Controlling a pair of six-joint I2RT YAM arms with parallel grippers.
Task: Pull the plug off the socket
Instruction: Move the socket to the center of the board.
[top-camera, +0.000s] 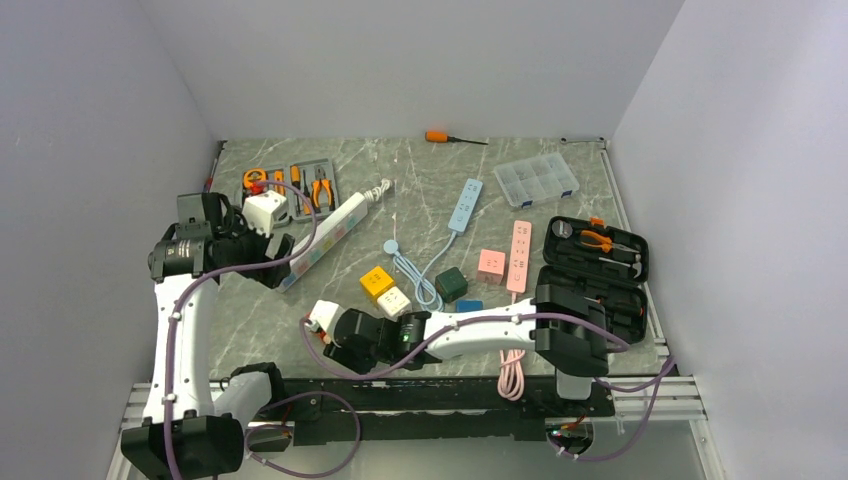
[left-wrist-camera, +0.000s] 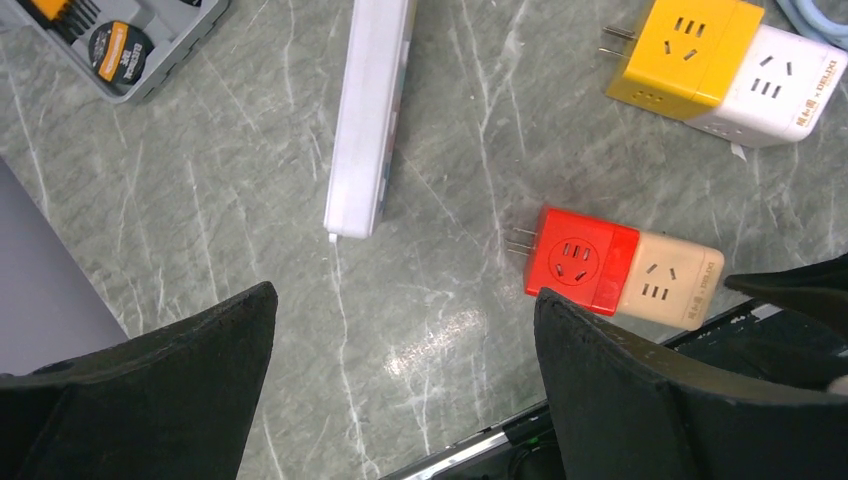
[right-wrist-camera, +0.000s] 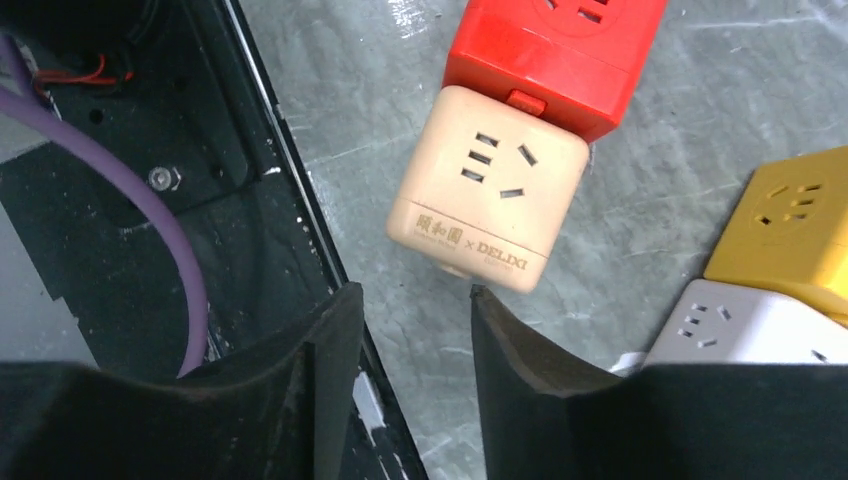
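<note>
Right wrist: plug (right-wrist-camera: 487, 188) just beyond tool (right-wrist-camera: 411, 300)

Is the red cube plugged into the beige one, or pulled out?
Plugged in: the red cube sits flush against the beige cube, no gap between them.

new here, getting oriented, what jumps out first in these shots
The red cube adapter joined to a beige cube adapter near the front edge stands out, with the right end effector open just short of the beige one. A yellow and white cube pair lies beyond, and an open black tool case at right.
</note>
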